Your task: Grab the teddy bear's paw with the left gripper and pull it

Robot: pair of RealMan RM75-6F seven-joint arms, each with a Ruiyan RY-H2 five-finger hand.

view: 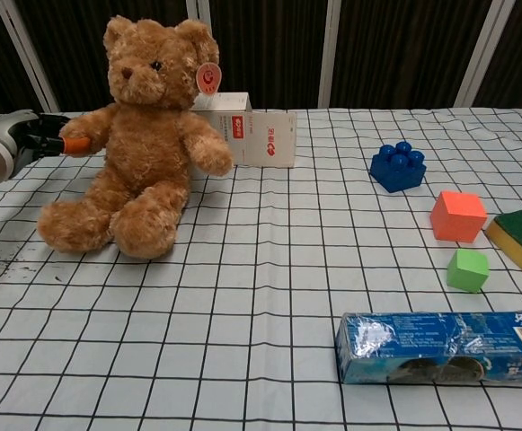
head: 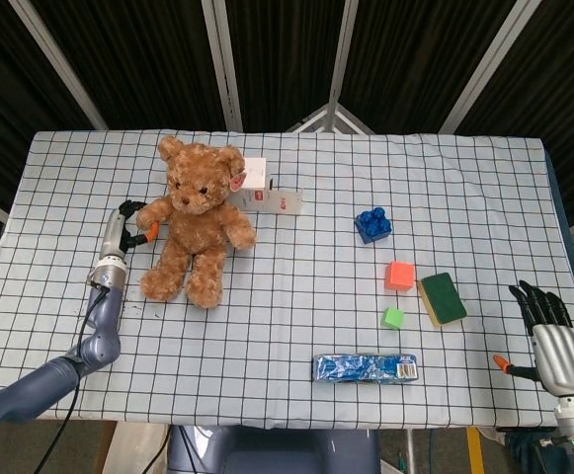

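Note:
A brown teddy bear sits upright at the table's back left, with a round red tag by its ear. Its outstretched paw points toward my left hand. That hand pinches the paw tip, black fingers over it and an orange-tipped thumb under it. My right hand hovers over the table's front right corner, fingers spread and holding nothing. The chest view does not show it.
A white box with a red label stands right behind the bear. Further right lie a blue brick, an orange cube, a green cube, a green-and-yellow sponge and a blue packet.

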